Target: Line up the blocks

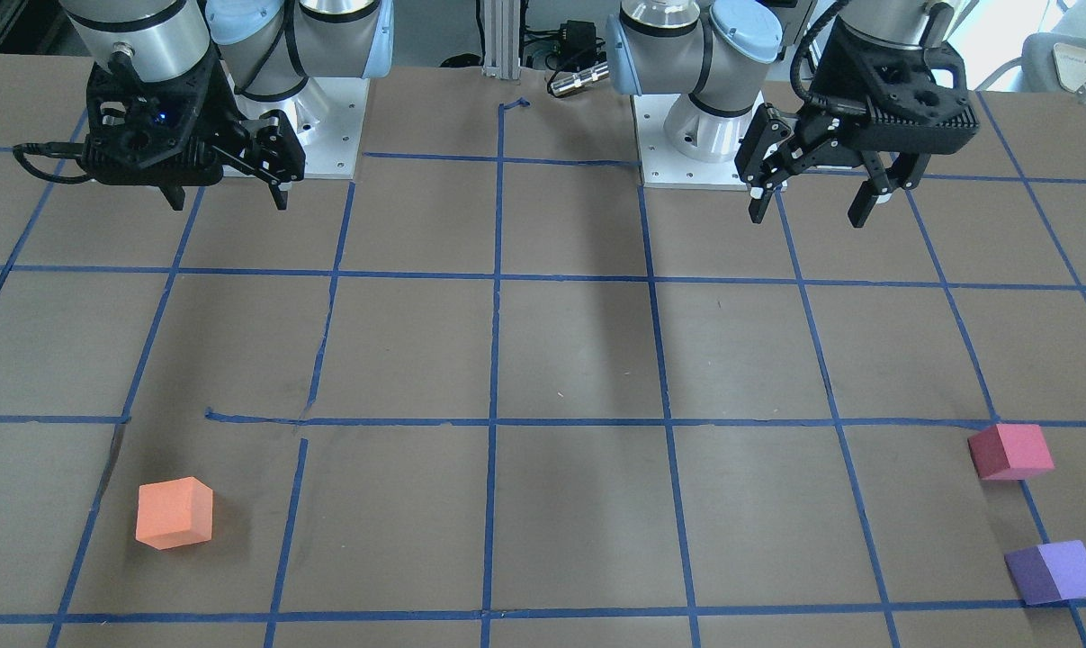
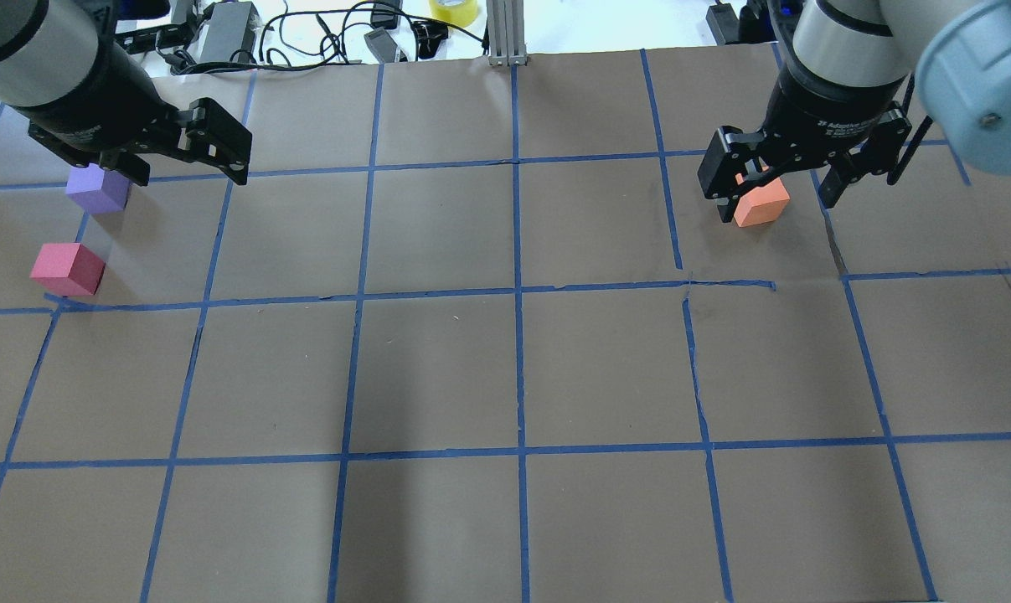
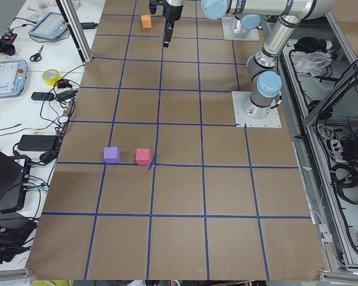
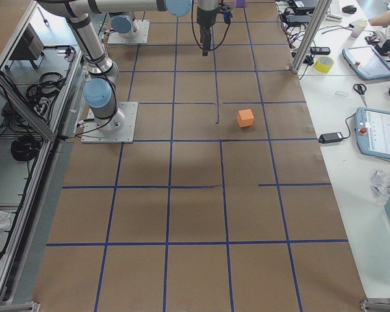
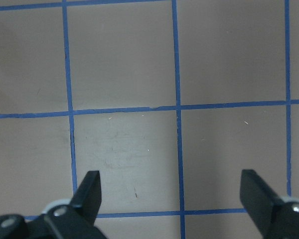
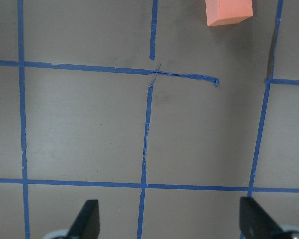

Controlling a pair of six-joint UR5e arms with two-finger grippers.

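The orange block [image 1: 174,513] lies alone on the table; it also shows in the overhead view [image 2: 760,206] and at the top of the right wrist view [image 6: 228,11]. The red-pink block [image 1: 1010,450] and the purple block [image 1: 1055,571] lie close together, apart, also in the overhead view: red-pink [image 2: 67,269], purple [image 2: 97,188]. My left gripper [image 1: 810,218] is open and empty, high above bare table [image 5: 172,191]. My right gripper [image 1: 228,203] is open and empty, high above the table, the orange block ahead of its fingers [image 6: 87,219].
Brown paper with a blue tape grid [image 2: 518,293] covers the table. The two arm bases [image 1: 686,135] stand at the robot's edge. Cables, a tape roll [image 2: 453,8] and tablets [image 3: 6,77] lie beyond the far edge.
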